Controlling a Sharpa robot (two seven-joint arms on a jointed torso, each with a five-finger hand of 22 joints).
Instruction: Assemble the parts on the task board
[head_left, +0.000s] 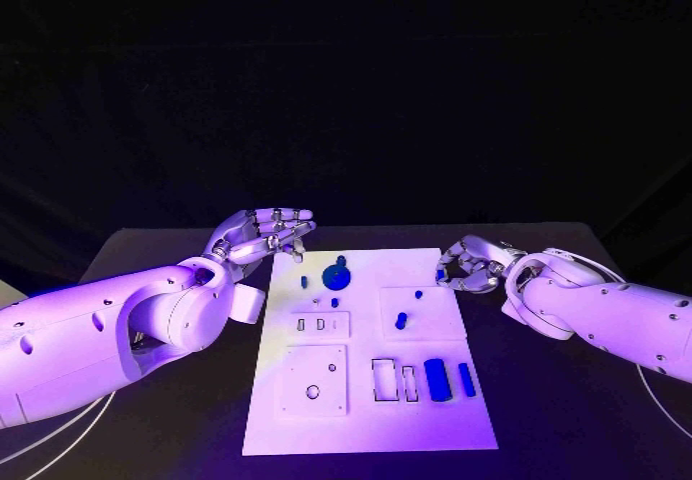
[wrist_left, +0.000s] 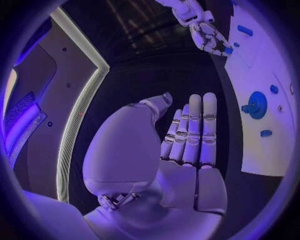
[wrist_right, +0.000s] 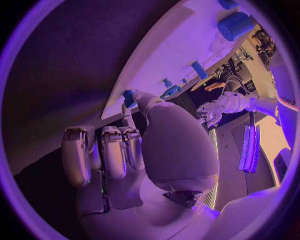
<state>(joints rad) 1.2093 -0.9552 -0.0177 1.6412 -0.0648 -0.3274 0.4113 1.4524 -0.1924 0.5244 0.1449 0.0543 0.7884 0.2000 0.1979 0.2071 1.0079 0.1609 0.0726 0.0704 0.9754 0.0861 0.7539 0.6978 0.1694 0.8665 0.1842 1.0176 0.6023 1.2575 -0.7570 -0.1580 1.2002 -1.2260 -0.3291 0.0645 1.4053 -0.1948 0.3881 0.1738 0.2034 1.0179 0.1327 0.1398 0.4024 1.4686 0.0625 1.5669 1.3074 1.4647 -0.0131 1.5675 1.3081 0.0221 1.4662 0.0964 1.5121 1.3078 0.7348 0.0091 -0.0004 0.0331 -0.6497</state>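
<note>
Board (head_left: 368, 420) at the table's (head_left: 577, 420) centre. Left hand (head_left: 264, 236) hovers off the board's 11 o'clock corner, fingers held side by side and slightly curled, holding nothing. Right hand (head_left: 470, 266) sits at the board's 2 o'clock edge, thumb and a finger pinching a small blue part (wrist_right: 129, 96) at that edge. A round blue part (head_left: 336, 279) stands toward 12 o'clock; two blue bars (head_left: 436, 379) lie toward 4 o'clock.

The small blue piece (wrist_right: 129, 96) pinched at the right hand (head_left: 469, 268) is mostly hidden by its fingertips; its shape cannot be told.
</note>
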